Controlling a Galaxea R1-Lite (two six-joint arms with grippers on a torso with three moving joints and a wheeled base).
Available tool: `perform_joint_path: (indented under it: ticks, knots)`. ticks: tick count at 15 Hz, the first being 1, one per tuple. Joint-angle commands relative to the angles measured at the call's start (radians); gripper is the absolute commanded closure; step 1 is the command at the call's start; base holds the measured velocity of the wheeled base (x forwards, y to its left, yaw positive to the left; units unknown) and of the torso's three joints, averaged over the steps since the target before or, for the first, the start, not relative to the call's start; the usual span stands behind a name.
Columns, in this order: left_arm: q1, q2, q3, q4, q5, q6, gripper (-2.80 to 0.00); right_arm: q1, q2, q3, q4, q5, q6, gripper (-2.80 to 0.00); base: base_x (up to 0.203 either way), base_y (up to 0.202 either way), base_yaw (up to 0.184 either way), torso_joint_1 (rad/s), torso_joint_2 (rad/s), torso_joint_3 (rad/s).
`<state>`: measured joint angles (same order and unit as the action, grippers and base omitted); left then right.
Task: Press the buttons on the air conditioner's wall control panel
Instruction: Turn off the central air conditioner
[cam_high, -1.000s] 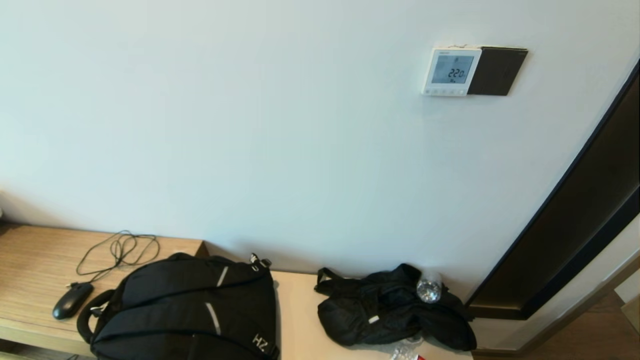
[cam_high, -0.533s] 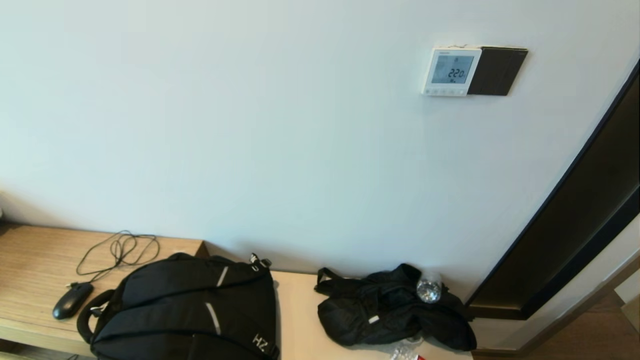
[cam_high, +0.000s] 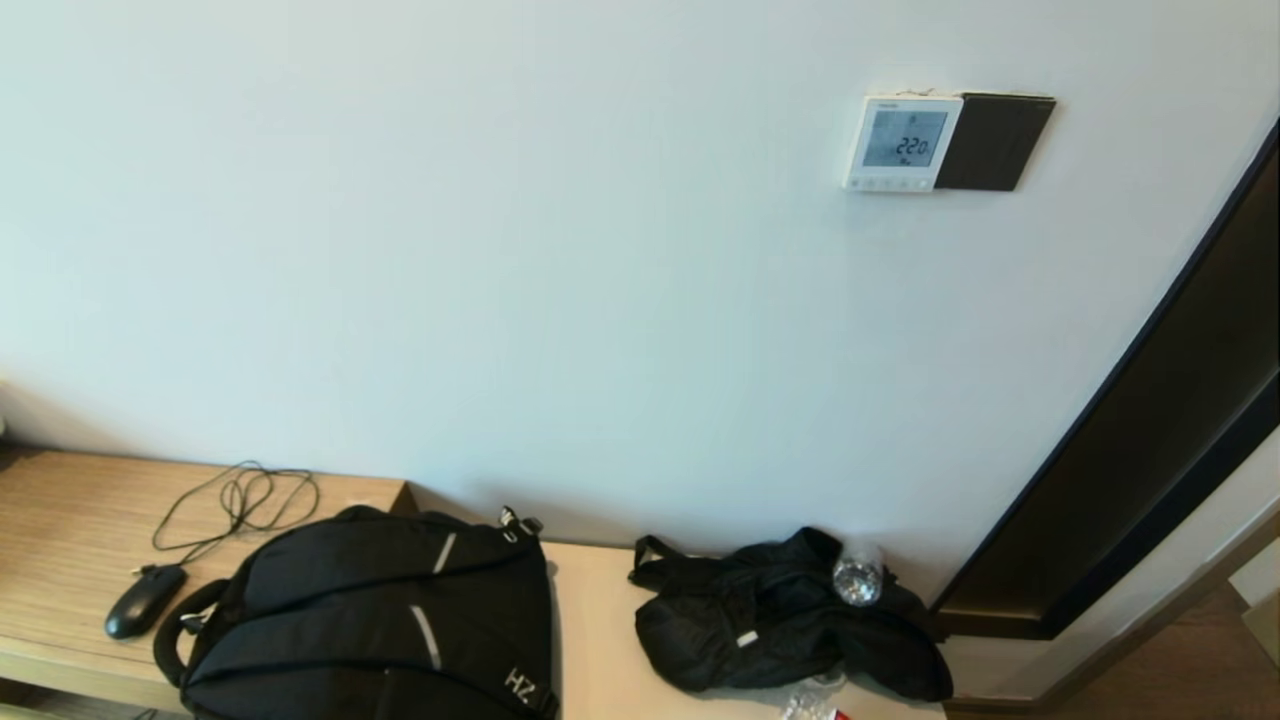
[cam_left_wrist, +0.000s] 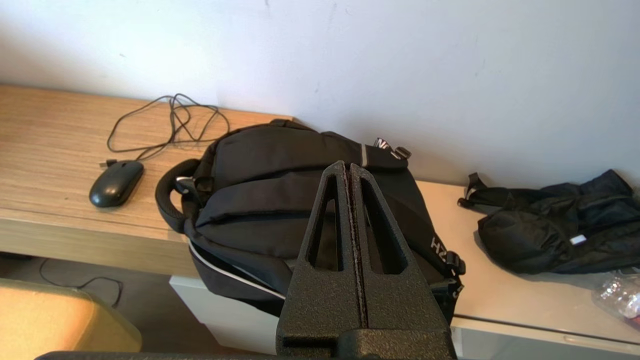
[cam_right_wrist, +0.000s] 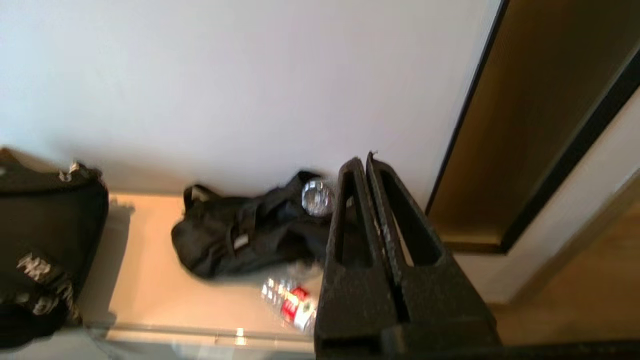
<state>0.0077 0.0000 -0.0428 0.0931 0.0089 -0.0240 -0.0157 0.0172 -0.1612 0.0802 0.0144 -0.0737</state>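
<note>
My left gripper (cam_left_wrist: 349, 167) sits low in front of me with its two fingers pressed flat together and nothing between them, hanging over the black backpack (cam_left_wrist: 300, 210) that rests on the ledge. My right gripper (cam_right_wrist: 364, 162) is likewise clamped shut on nothing, held above the pale counter (cam_right_wrist: 150, 280) near the small crumpled black bag (cam_right_wrist: 240, 235) and a plastic bottle with a red label (cam_right_wrist: 292, 302) lying beside it. Neither gripper shows in the head view. Just past the backpack (cam_high: 380, 620) a black computer mouse (cam_high: 145, 600) lies on the wooden desktop (cam_high: 70, 540), its thin cable (cam_high: 240, 500) looped loosely toward the wall. To the right, the small black bag (cam_high: 780, 620) is slumped on the counter with the clear end of a bottle (cam_high: 858, 578) resting on top of it. Farther off and high on the wall, toward the right, is the air conditioner's wall control panel (cam_high: 903, 142), white, its grey screen reading 22.0, with the buttons (cam_high: 890, 183) in a row along its lower edge; a plain black square panel (cam_high: 995, 141) touches its right side. A dark door frame (cam_high: 1140, 430) runs down the right. Compared with half a second and a second ago, the head view is unchanged: panel, reading, bags and mouse all sit where they were.
</note>
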Motion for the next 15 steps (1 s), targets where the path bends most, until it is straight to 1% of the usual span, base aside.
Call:
perform_joint_path:
  ticks: [1,3,7,9,12,15]
  knots:
    - [0.0,0.0,0.0,0.0,0.0,-0.001,0.0,0.0,0.125,-0.137,0.063,0.007,-0.012,0.0,0.0,0.0,0.0,0.0,0.0,0.0]
    - [0.0,0.0,0.0,0.0,0.0,-0.001,0.0,-0.002,0.303,-0.222,0.043,0.022,-0.015,0.0,0.0,0.0,0.0,0.0,0.0,0.0]
    - [0.0,0.0,0.0,0.0,0.0,-0.001,0.0,0.005,0.726,-0.382,-0.163,0.036,0.005,0.0,0.0,0.0,0.0,0.0,0.0,0.0]
    - [0.0,0.0,0.0,0.0,0.0,-0.001,0.0,0.027,0.933,-0.5,-0.218,0.034,0.032,0.0,0.0,0.0,0.0,0.0,0.0,0.0]
    - [0.0,0.0,0.0,0.0,0.0,-0.001,0.0,0.096,1.231,-0.715,-0.261,-0.017,0.087,0.0,0.0,0.0,0.0,0.0,0.0,0.0]
    - [0.0,0.0,0.0,0.0,0.0,-0.001,0.0,0.155,1.427,-0.953,-0.281,-0.065,0.124,0.0,0.0,0.0,0.0,0.0,0.0,0.0]
